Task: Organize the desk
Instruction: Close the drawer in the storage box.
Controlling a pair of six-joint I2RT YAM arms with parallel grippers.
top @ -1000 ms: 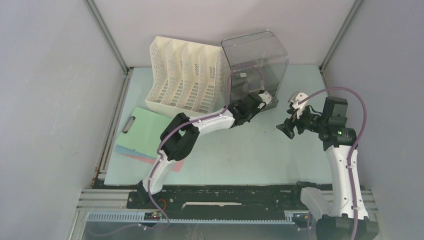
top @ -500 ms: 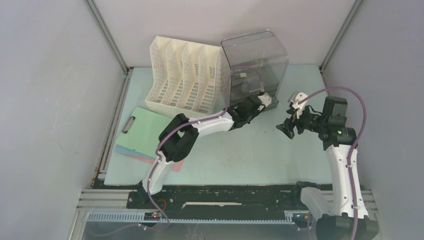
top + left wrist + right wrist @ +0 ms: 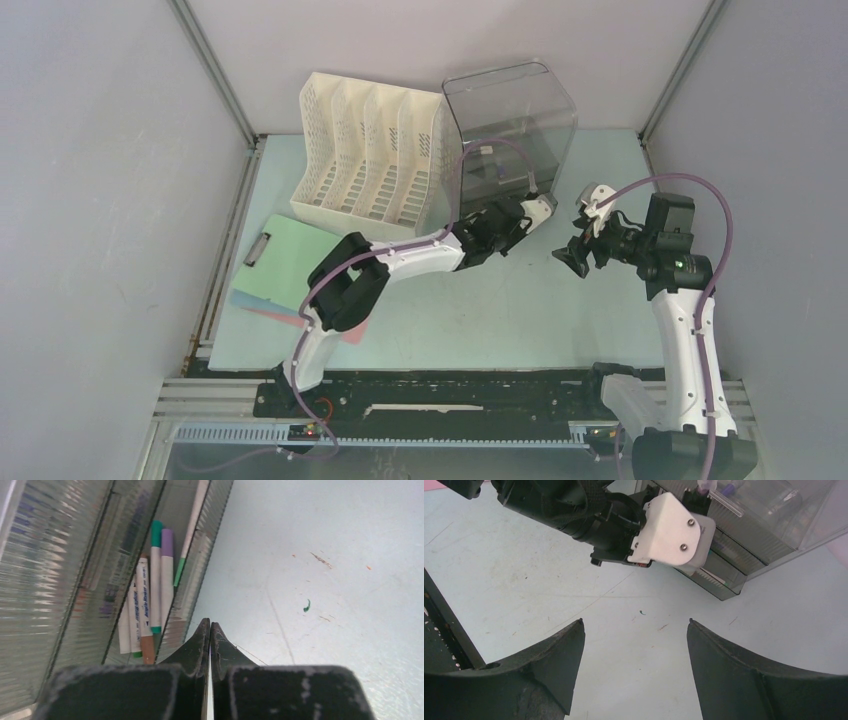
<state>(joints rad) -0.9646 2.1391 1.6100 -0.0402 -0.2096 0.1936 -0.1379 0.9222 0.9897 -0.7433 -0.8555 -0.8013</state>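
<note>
The desk [image 3: 480, 300] is a pale mint-green tabletop. At its back stands a clear grey organizer [image 3: 510, 120] whose low front tray holds several markers [image 3: 155, 580]. My left gripper [image 3: 543, 208] is shut with nothing in it, its tips [image 3: 210, 625] just off the tray's front edge above the bare desk [image 3: 325, 580]. My right gripper [image 3: 570, 258] hangs open and empty to the right of the left one, over the desk [image 3: 524, 580]. In the right wrist view the left gripper's white housing [image 3: 671, 532] is in front of the organizer [image 3: 744, 540].
A white slotted file rack [image 3: 370, 150] stands left of the organizer, touching it. A green clipboard [image 3: 290, 255] lies on pink sheets [image 3: 275, 312] at the desk's left edge. Grey walls close in left, right and back. Small pen marks [image 3: 306, 606] dot the desk.
My left gripper has slid a little to the right and nearer along the organizer's front, still shut. The right arm has not moved.
</note>
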